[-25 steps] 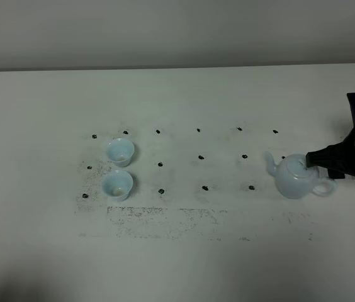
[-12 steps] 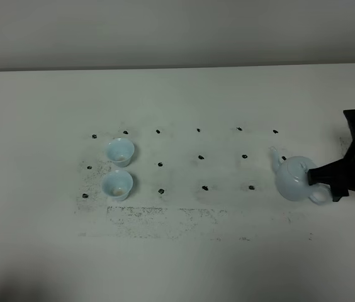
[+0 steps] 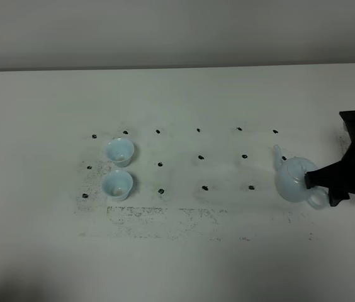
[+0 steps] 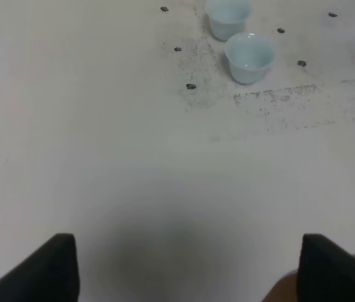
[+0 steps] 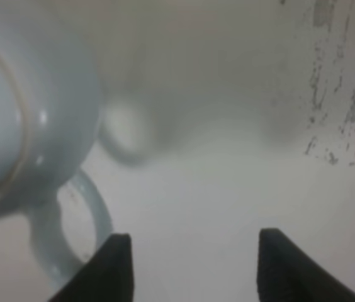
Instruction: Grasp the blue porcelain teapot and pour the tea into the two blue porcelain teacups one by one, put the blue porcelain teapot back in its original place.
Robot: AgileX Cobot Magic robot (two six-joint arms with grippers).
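The blue porcelain teapot (image 3: pixel 293 182) stands on the white table at the right, spout pointing back-left and loop handle (image 3: pixel 318 200) toward the front-right. My right gripper (image 3: pixel 322 186) is right against its handle side. In the right wrist view the teapot (image 5: pixel 20 107) fills one side and its handle (image 5: pixel 70 229) lies just outside one fingertip (image 5: pixel 116 267). The right gripper (image 5: pixel 193 270) is open with only bare table between the fingers. The two blue porcelain teacups (image 3: pixel 120 151) (image 3: pixel 117 185) stand side by side at the left, also seen as cups (image 4: pixel 228 16) (image 4: pixel 248 56). My left gripper (image 4: pixel 190 274) hangs open over bare table.
A grid of small black marks (image 3: pixel 201 157) dots the table between cups and teapot. Speckled dark smudges (image 3: pixel 165 214) run along the front of the grid. The table's back edge meets a grey wall (image 3: pixel 177 31).
My right gripper has moved toward the table's front beside the teapot. The teapot has turned: its spout swung toward the back and its handle toward the front.
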